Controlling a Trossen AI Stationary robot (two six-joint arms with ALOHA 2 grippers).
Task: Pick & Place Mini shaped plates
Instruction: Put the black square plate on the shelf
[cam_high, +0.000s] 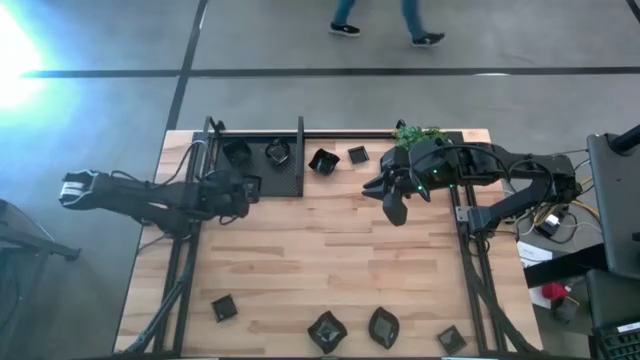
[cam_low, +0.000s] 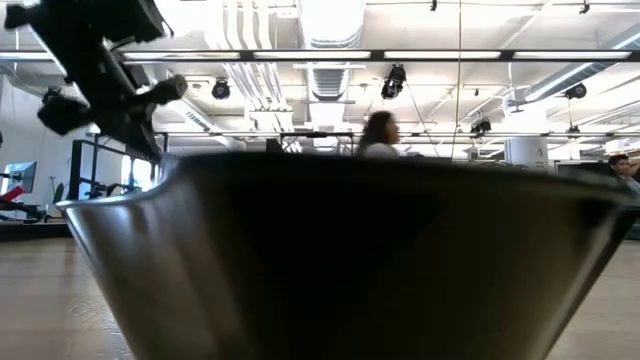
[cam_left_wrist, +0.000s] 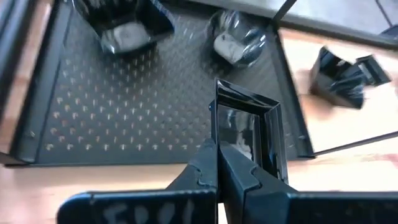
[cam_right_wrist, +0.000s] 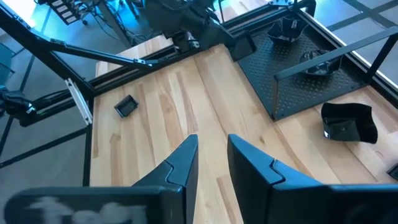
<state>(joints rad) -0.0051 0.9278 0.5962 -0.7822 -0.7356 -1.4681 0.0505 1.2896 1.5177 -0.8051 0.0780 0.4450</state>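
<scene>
Small glossy black plates are scattered about. Two sit on the black tray, one squarish, one rounded. Two more lie right of the tray, and several line the table's near edge. My left gripper is shut on a square plate above the middle of the tray's near edge. My right gripper is open over bare wood right of the tray, holding nothing. One plate fills the low view. My left gripper pinches the square plate by one side wall between its two fingers. The rest of the plate juts out to one side of the fingers, above the middle of the tray's near edge. It is held clear of the tray.
The tray has raised rails at its edges. A small green plant stands at the far edge by the right arm. Bare wood spans the table's middle. A person's feet are on the floor beyond the table.
</scene>
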